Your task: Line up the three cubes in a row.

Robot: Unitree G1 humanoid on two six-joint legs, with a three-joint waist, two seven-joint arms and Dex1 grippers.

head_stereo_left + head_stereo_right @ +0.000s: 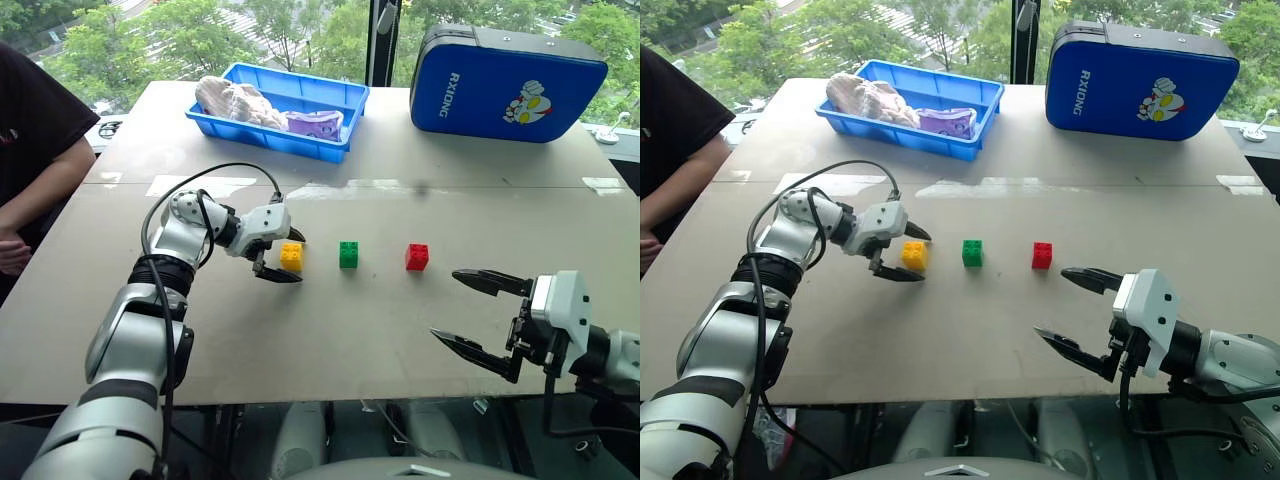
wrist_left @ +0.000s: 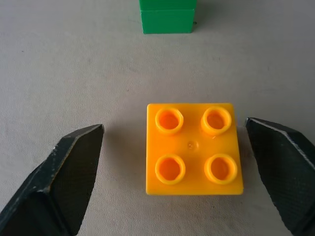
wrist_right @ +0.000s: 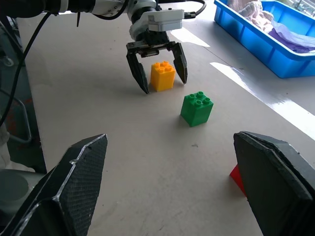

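My left pincer (image 1: pixel 281 256) stands spread around the yellow cube (image 1: pixel 291 257) at centre-left of the bench (image 1: pixel 330 330), in line with the green (image 1: pixel 348 254) and red (image 1: pixel 417 257) cubes, so I judge the row done and should back off without nudging it.
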